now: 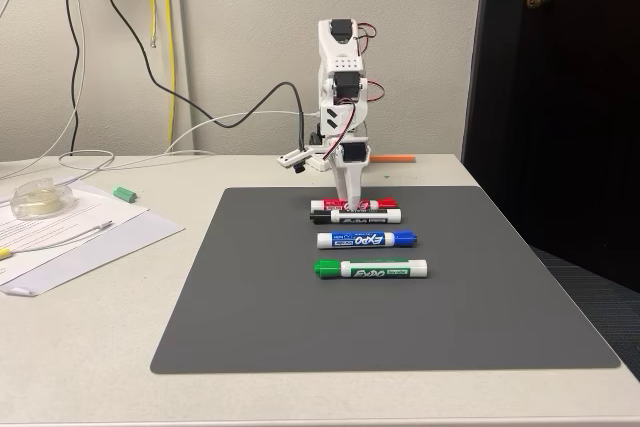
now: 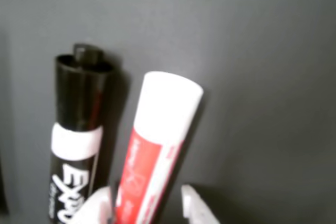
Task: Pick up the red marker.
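My table (image 1: 90, 347): pale, carries dark grey mat (image 1: 400, 317), papers (image 1: 80, 237) at left in fixed view, tape roll (image 1: 38, 199) on papers, small green piece (image 1: 124, 193), cables (image 1: 120, 157) near wall.

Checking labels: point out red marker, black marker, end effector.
red marker (image 2: 152, 166): wrist view, on its red label.
black marker (image 2: 79, 98): wrist view, on its black end.
end effector (image 2: 147, 205): wrist view, midway between the fingertips, which straddle the red marker.

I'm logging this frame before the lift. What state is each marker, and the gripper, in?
red marker: between the gripper's fingertips, one end tilted up.
black marker: flat on the mat, beside the red one.
blue marker: flat, capped.
green marker: flat, capped.
gripper: around the red marker; grip cannot be judged.
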